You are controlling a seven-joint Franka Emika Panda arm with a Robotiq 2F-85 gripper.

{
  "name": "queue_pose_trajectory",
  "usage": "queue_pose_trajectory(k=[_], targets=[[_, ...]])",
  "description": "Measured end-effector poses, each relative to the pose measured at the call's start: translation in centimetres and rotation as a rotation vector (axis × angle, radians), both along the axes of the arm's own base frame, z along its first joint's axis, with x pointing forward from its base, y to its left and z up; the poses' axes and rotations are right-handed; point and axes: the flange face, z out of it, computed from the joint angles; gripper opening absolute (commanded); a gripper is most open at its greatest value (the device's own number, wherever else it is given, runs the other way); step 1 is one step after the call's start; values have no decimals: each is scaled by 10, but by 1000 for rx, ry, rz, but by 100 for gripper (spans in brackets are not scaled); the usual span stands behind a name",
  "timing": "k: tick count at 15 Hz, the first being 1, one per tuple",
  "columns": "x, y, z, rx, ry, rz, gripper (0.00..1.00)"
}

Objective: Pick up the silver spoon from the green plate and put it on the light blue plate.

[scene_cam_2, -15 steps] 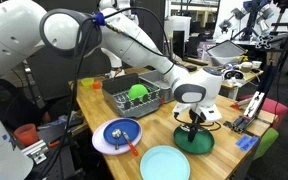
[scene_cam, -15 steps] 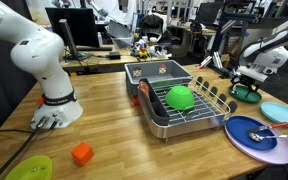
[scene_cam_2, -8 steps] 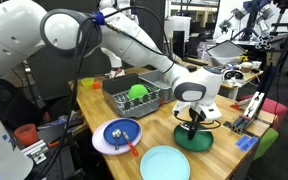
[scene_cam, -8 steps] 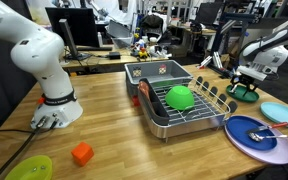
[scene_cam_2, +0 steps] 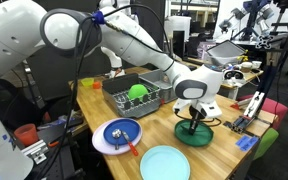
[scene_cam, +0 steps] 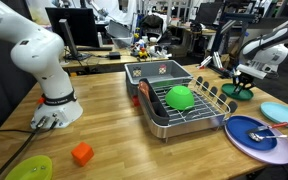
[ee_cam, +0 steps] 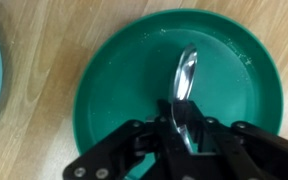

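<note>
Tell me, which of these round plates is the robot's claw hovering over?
The glossy dark emerald-green round plate; it alone lies beneath the gripper, which clamps a silver metal spoon.

In an exterior view, the gripper (scene_cam: 246, 80) hangs low over the green plate (scene_cam: 248, 95) on the wooden table (scene_cam: 114, 130), the light blue plate (scene_cam: 284, 113) lies nearby, and a dish rack (scene_cam: 212, 104) holds a bright green bowl (scene_cam: 179, 97) mid-table.

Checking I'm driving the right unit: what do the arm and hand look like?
The arm is glossy white, built of rounded segments with dark joint seams; a black cable loops alongside it. The hand is black, with jointed linkage fingers.
</note>
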Motion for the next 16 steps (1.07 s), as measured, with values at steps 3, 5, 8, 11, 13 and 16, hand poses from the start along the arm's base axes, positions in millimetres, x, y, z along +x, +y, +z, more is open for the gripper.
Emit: queue_pose_trajectory(k=[3,5,8,11,13,16], targets=[[2,1,2,0,-4,3,2],[3,2,5,1,-7,6,3],[4,3,5,1,-10,15,3],[3,4,8,4,-15,39,3],[1,6,14,12,-22,65,3],[-3,8,31,38,-44,110,3]])
